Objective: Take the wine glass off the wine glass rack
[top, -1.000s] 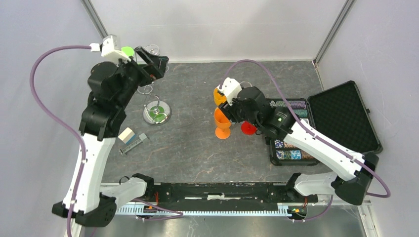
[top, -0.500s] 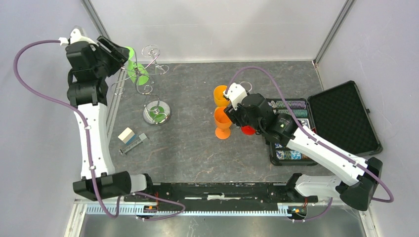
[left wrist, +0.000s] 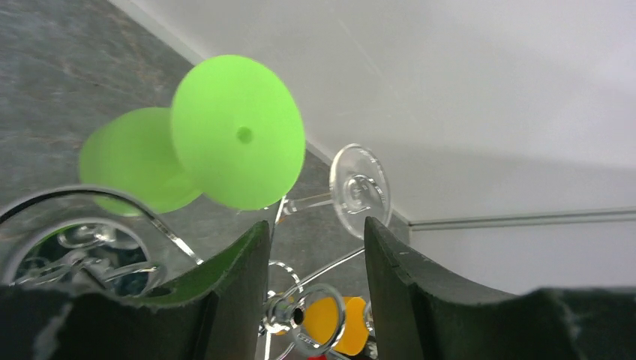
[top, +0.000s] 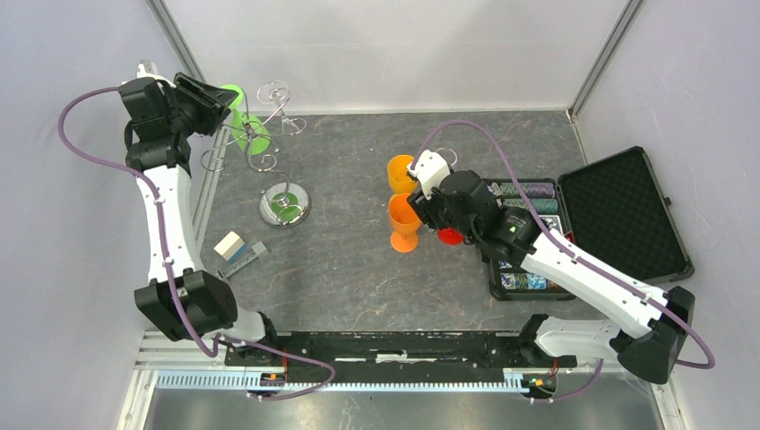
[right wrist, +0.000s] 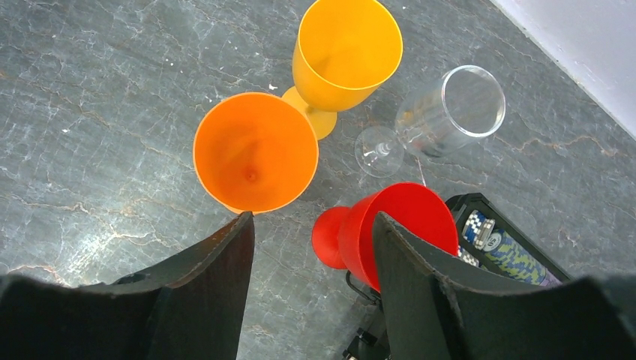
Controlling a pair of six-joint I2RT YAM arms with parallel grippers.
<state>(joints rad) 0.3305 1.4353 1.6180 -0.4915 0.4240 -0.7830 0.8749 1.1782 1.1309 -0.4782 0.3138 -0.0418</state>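
Observation:
The wine glass rack (top: pixel 285 208), silver wire on a round shiny base, stands at the table's back left. A green wine glass (top: pixel 244 127) and a clear wine glass (top: pixel 274 93) hang on its arms. My left gripper (top: pixel 218 106) hovers high, just left of the green glass. In the left wrist view the green glass (left wrist: pixel 238 142) and the clear glass's foot (left wrist: pixel 361 187) lie beyond my left gripper (left wrist: pixel 315 225); it is open, the rack's wire rings and, farther off, an orange glass showing in the gap. My right gripper (right wrist: pixel 311 217) is open and empty.
Two orange glasses (right wrist: pixel 255 150) (right wrist: pixel 346 52) stand mid-table under the right gripper (top: pixel 417 204). A red glass (right wrist: pixel 394 225) and a clear glass (right wrist: pixel 450 112) stand upright beside them. An open black case (top: pixel 618 210) of poker chips is at right. A small box (top: pixel 228 244) lies near the rack.
The left arm swung from above the rack out to its left, and its jaws have narrowed. The right arm has hardly moved.

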